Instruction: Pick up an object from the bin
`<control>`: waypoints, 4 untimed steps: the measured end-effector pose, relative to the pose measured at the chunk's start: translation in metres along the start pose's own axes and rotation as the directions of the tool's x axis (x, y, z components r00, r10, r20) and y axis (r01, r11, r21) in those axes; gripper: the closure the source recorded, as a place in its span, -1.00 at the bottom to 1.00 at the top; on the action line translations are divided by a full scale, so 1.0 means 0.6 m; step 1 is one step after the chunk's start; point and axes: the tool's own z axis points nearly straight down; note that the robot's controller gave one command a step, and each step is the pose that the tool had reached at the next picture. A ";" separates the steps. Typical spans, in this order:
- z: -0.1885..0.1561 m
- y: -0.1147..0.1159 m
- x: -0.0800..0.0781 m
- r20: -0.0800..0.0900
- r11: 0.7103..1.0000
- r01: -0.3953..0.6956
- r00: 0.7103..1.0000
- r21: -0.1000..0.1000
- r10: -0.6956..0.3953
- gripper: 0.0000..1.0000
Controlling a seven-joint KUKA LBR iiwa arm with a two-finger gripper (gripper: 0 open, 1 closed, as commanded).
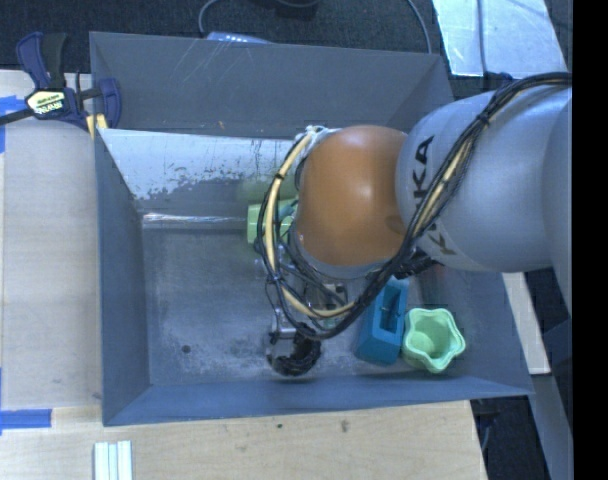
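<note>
Blue rectangular plastic block (pixel 384 333) is lying by the grey metal bin's (pixel 124 268) front wall, near the gripper (pixel 292 356); whether that is open I cannot tell. Probably light, stiff, slick: narrow sides are offering the best hold

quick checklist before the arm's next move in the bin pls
1. Gripper is low in the bin, near the front: ok.
2. Something under the gripper to take: cannot tell; the dark shape there may be part of the gripper itself.
3. Clearance to the front wall: not ok, the gripper sits close to it.
4. Blue block lies to the gripper's right, apart from it: ok.
5. Green cup lies beside the blue block, farther from the gripper: ok.
6. Pale green thing at the back is partly hidden by the arm; what it is: cannot tell.
</note>
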 end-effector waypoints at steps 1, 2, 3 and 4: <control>-0.008 -0.001 -0.003 0.008 1.000 -0.002 1.000 -0.001 0.002 -1.00; 0.033 -0.037 0.005 0.008 0.999 -0.048 0.999 -0.003 0.048 -1.00; 0.133 -0.076 -0.002 0.012 0.998 -0.071 0.997 -0.003 0.071 -1.00; 0.147 -0.120 -0.001 0.003 0.995 -0.101 0.995 -0.004 0.101 1.00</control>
